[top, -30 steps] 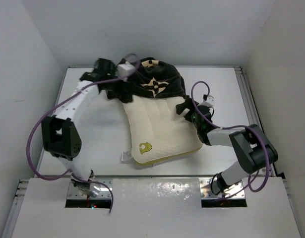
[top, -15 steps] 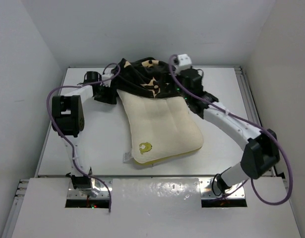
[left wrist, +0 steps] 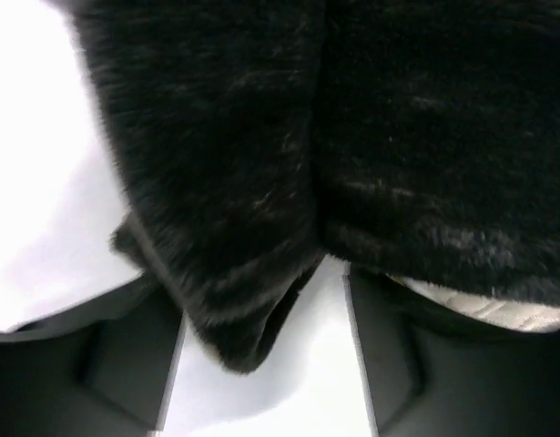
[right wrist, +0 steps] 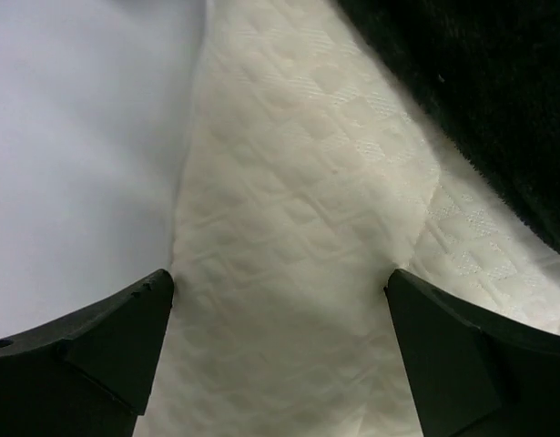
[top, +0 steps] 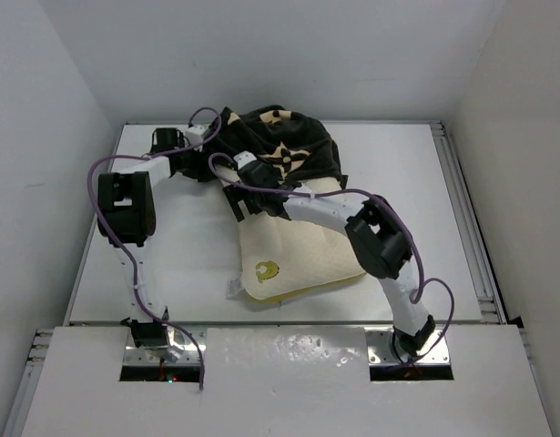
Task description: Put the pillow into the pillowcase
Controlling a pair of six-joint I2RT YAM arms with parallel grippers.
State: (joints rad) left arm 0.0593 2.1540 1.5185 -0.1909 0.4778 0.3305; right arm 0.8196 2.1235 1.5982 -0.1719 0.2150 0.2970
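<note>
The right gripper (right wrist: 278, 314) gapes wide with nothing in it, hanging over the pillow (right wrist: 298, 209) at its left edge. The left gripper (left wrist: 261, 305) stands partly open around a fold of the pillowcase (left wrist: 234, 228); I cannot tell whether it pinches. The pillow lies mid-worktop (top: 170, 255), its far end under the pillowcase bunched at the far edge.

1 pillow (top: 302, 259), 1 p-case (top: 293, 146), 2 tools (left wrist: 261, 314) (right wrist: 280, 296)
</note>
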